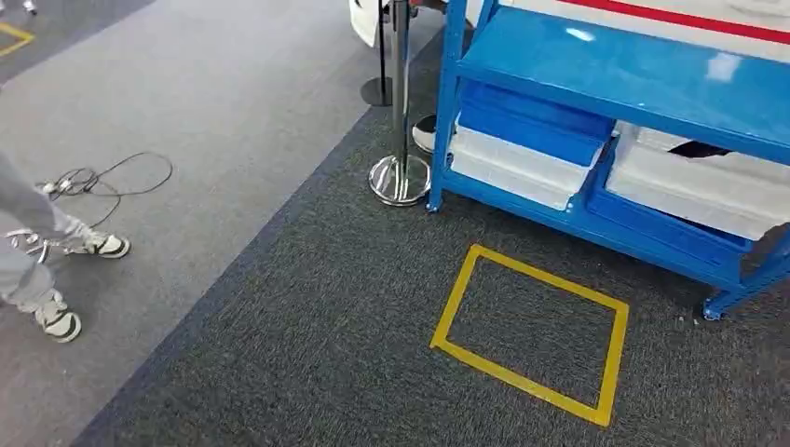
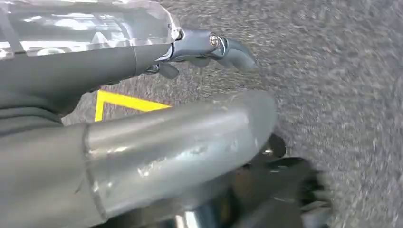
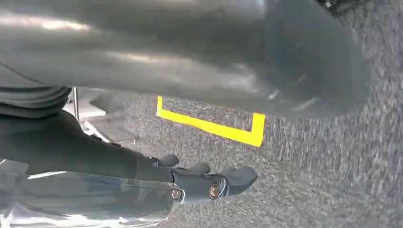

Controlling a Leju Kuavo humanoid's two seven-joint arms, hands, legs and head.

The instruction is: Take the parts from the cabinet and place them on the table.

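The blue cabinet (image 1: 606,74) stands at the upper right of the head view. Its lower shelf carries stacked white flat parts (image 1: 522,166) under a blue tray (image 1: 536,121), and a second white stack (image 1: 708,186) with a dark piece (image 1: 699,149) lying on top. My left hand (image 2: 199,50) hangs over dark carpet; its fingers are loosely extended and nothing is in them. My right hand (image 3: 204,183) hangs the same way, holding nothing, close to a strip of yellow tape (image 3: 214,127).
A yellow tape square (image 1: 531,331) marks the dark carpet in front of the cabinet. A chrome stanchion post (image 1: 400,172) stands by the cabinet's left leg. At the left edge are a person's legs and shoes (image 1: 56,321), with cables (image 1: 102,177) on the light carpet.
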